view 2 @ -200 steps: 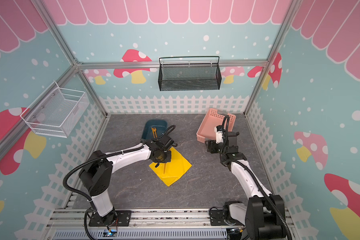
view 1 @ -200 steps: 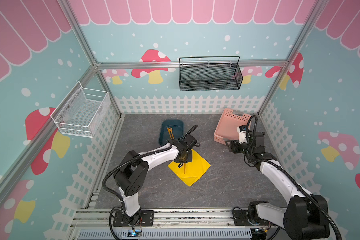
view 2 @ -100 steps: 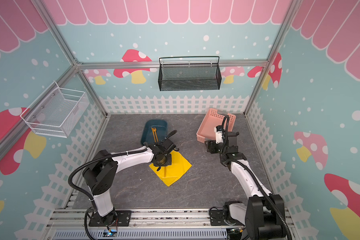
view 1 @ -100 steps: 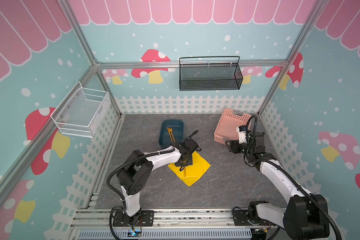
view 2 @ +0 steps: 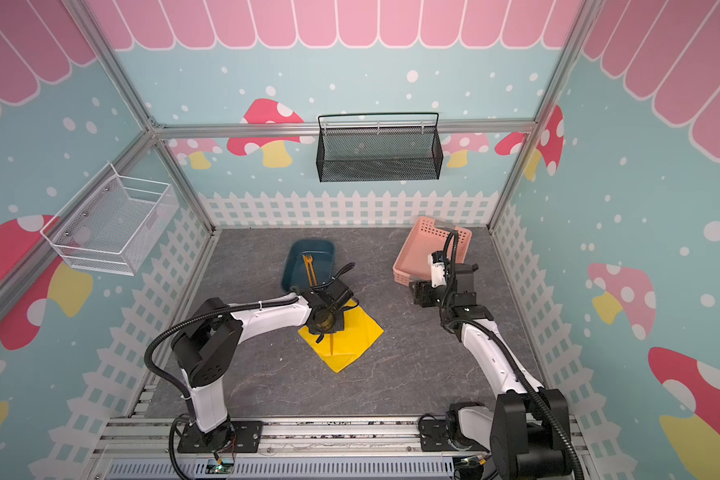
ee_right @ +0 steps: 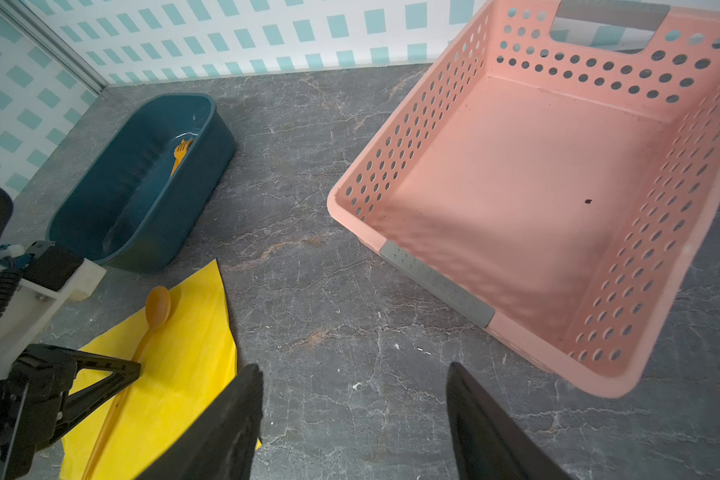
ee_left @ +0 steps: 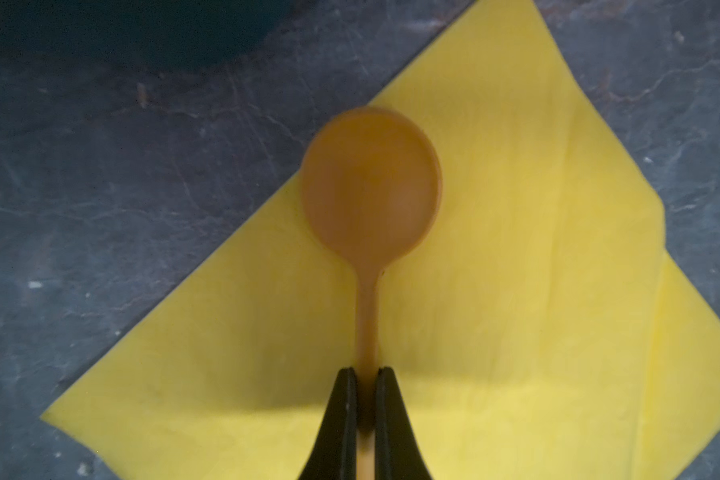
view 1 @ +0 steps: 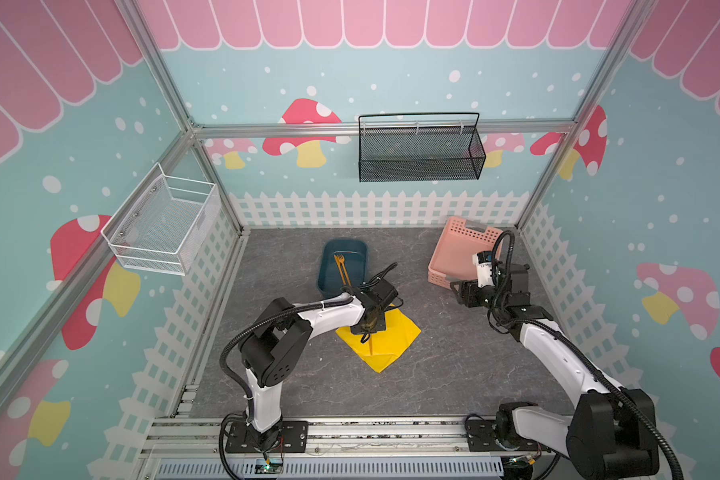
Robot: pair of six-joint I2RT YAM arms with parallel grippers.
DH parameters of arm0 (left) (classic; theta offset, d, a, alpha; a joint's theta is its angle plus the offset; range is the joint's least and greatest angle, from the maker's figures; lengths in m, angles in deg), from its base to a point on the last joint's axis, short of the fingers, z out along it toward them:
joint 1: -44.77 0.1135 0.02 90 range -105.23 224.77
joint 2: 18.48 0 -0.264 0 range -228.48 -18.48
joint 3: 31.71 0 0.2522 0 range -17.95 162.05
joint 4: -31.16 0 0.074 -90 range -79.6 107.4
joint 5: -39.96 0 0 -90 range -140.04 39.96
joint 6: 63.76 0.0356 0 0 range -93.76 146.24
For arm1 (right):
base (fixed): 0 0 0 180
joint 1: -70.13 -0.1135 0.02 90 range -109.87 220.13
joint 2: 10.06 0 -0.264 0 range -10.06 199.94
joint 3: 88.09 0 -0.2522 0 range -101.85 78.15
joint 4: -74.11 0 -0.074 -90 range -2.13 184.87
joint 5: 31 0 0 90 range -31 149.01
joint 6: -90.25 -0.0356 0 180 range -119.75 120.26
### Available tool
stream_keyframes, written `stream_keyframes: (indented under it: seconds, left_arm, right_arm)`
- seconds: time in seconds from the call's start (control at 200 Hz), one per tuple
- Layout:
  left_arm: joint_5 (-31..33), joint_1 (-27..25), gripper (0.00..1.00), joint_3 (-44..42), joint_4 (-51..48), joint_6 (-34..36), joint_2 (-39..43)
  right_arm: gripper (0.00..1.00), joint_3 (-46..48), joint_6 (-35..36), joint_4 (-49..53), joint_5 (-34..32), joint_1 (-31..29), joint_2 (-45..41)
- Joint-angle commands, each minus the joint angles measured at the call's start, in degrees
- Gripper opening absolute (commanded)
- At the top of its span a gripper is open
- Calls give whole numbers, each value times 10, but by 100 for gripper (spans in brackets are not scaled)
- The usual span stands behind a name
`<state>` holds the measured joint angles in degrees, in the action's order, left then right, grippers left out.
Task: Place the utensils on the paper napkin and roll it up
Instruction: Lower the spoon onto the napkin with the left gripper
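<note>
Left gripper [ee_left: 366, 372] pressed together on the thin handle of a round-bowled orange plastic spoon [ee_left: 371, 183], held low and flat over the bright yellow creased paper napkin [ee_left: 516, 291]. Spoon bowl overhangs the napkin edge nearest the dark blue oval plastic tub [ee_right: 192, 199], partly above bare grey marbled counter [ee_right: 329, 291]. Contact with the paper: cannot tell, wrist view blurred. Change over the last second: left gripper has come down a little toward the napkin, elbow swung forward; pinch unchanged. Right gripper [ee_right: 354, 370] spread, empty, parked beside the pink perforated plastic basket [ee_right: 391, 166], not moved. Reading: spoon is at the set-down point, release not yet made. Orange plastic fork [view 1: 340, 259] lies in the tub with a second orange strip beside it, probably the knife. One of three utensils nearly placed; rolling not started. Bowl may want shifting farther onto the paper before letting go.
</note>
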<state>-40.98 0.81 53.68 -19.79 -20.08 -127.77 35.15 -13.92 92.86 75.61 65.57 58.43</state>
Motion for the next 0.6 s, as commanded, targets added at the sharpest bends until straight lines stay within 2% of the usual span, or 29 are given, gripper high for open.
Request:
stream_keyframes:
  seconds: [0.0, 0.595]
  left_arm:
    - [22, -3, 7, 4, 8, -17, -12]
    - [19, -3, 7, 12, 8, -20, -18]
  right_arm:
    - [71, -7, 7, 3, 9, -2, -3]
    - [71, -5, 8, 6, 9, -3, -6]
